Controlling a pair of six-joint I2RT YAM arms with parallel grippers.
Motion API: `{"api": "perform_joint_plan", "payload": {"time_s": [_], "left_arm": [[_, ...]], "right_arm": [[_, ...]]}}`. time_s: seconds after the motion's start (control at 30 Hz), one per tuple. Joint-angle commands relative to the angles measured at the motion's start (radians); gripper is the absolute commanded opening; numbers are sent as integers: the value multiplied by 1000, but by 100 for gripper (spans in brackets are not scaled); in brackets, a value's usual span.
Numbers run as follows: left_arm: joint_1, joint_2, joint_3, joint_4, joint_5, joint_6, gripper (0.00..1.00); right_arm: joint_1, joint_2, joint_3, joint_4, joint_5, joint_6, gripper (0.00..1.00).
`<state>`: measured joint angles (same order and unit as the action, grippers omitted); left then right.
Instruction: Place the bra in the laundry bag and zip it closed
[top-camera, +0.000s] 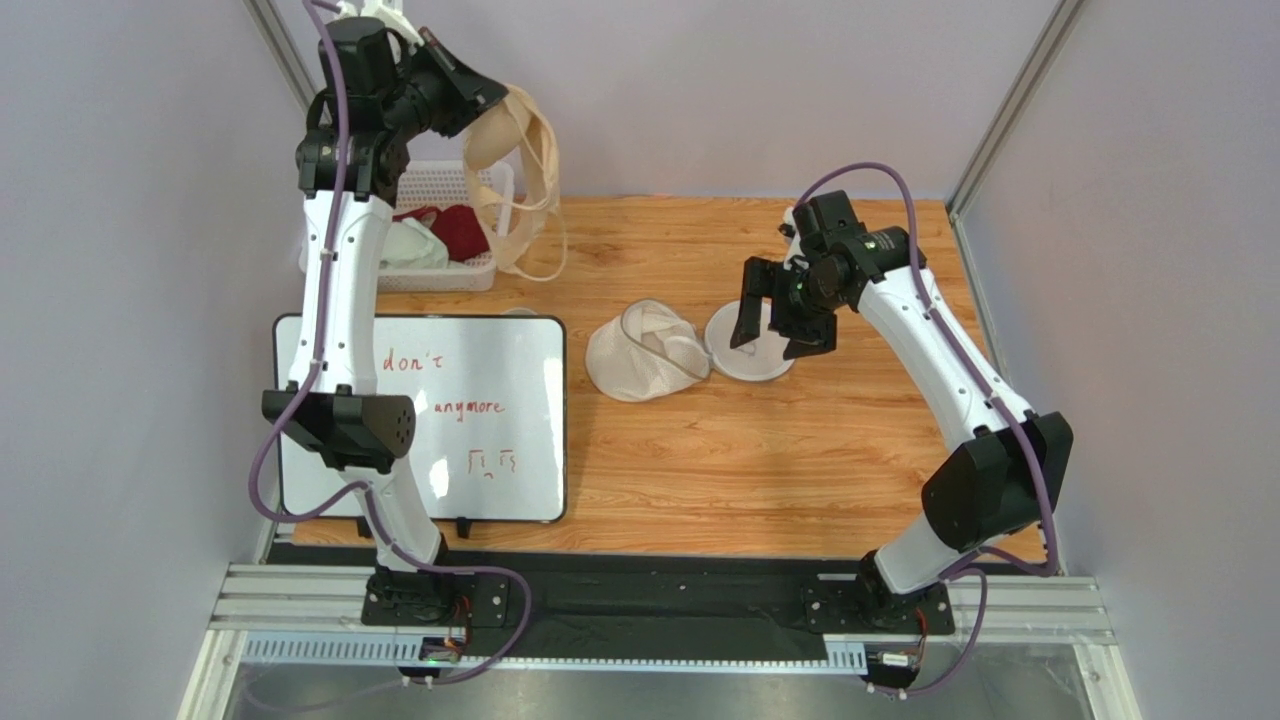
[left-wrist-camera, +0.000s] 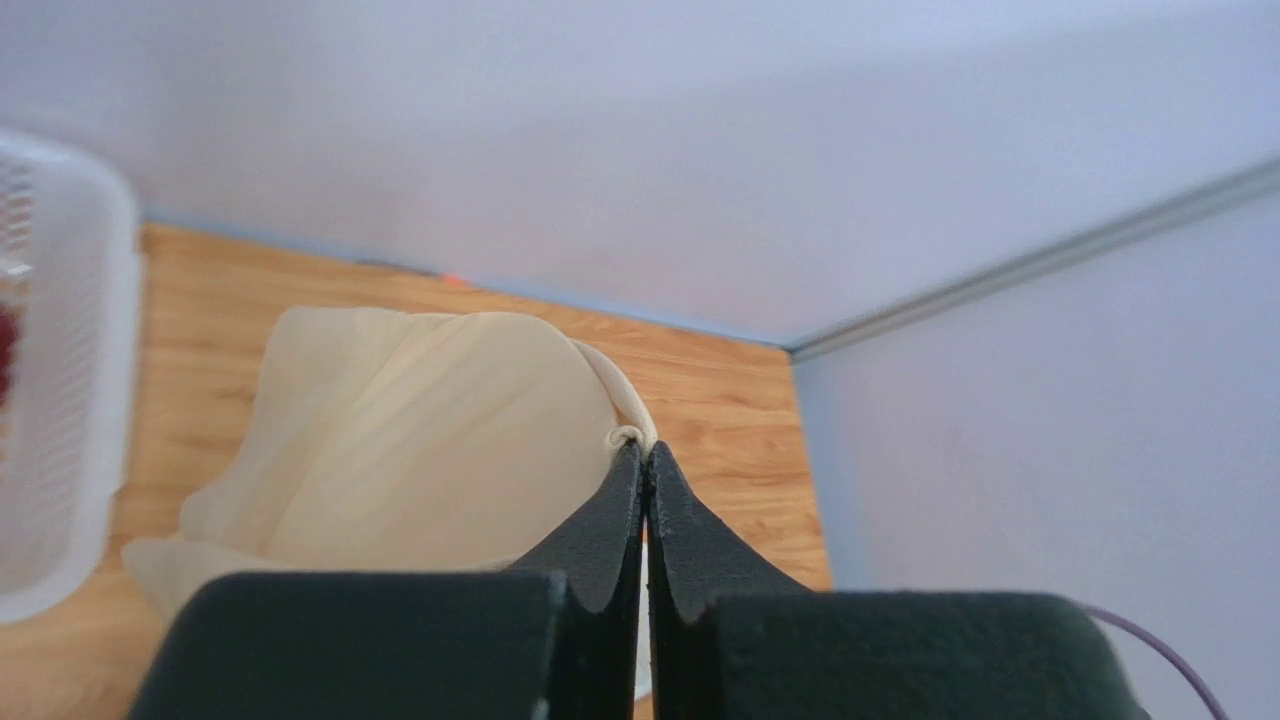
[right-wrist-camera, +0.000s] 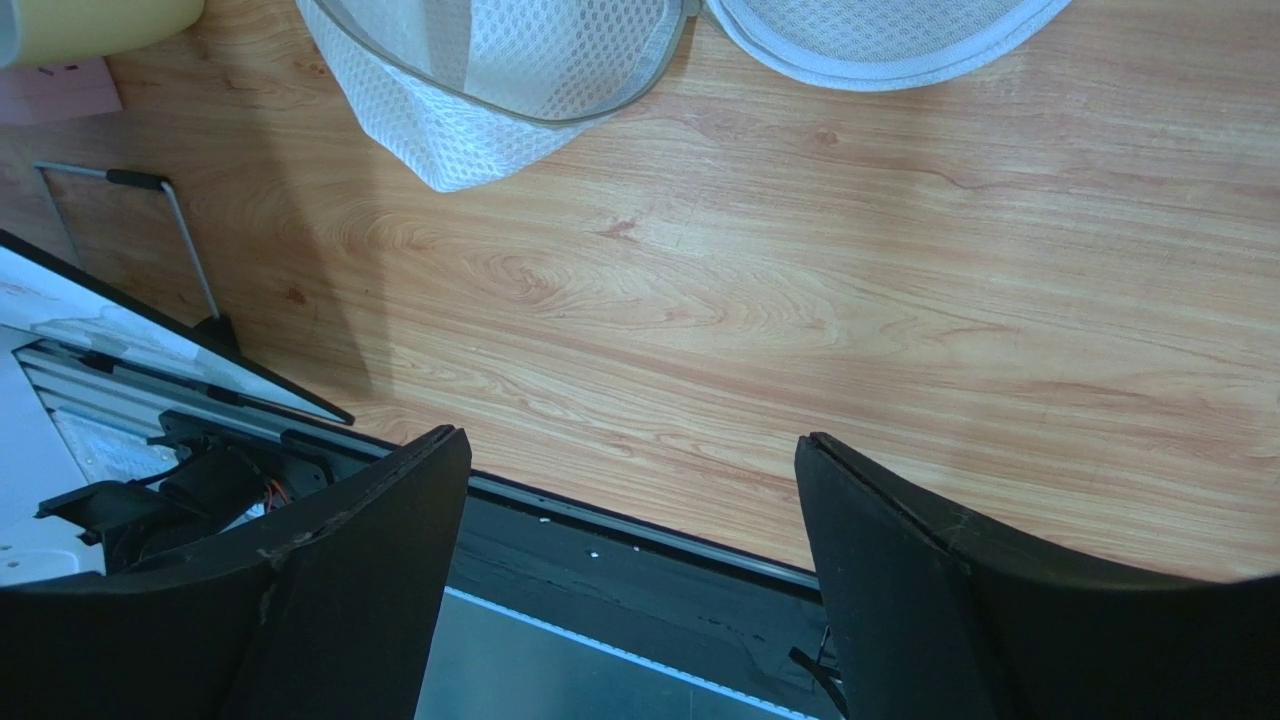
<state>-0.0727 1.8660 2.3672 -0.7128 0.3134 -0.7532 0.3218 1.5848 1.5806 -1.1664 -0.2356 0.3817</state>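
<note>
My left gripper (top-camera: 484, 93) is raised high at the back left and is shut on a strap of the pale beige bra (top-camera: 516, 165), which hangs below it above the basket's right end. In the left wrist view the jaws (left-wrist-camera: 646, 450) pinch the thin strap, with the bra's cup (left-wrist-camera: 421, 435) behind them. The off-white mesh laundry bag (top-camera: 649, 353) lies open on the table's middle, its two halves spread apart; its other half (top-camera: 747, 345) lies to the right. My right gripper (top-camera: 787, 323) is open and empty, hovering over that right half. The bag's rims show in the right wrist view (right-wrist-camera: 511, 75).
A white lattice basket (top-camera: 436, 275) with a dark red garment (top-camera: 458, 233) and a white garment stands at the back left. A whiteboard (top-camera: 436, 420) with red writing lies at the front left. Walls close the table's back and sides.
</note>
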Motion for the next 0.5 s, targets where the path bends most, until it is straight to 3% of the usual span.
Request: {"api": "perform_joint_plan", "payload": {"time_s": [0.0,0.13,0.27,0.47], "left_arm": [[-113,-65,105,72,154,8,0],[-215,-100,89,55,199,52,0],[-349,-151,-21,33,208,83,0],[-593,-143,-56,-78,127,201,0]], "right_arm": [[-3,-65,35,22,-36,20,85],[-3,-120,53,2,-42,42,86],[-3,-231,24,-33,-8,65,87],[-3,-408,-135,-114,76,155,86]]}}
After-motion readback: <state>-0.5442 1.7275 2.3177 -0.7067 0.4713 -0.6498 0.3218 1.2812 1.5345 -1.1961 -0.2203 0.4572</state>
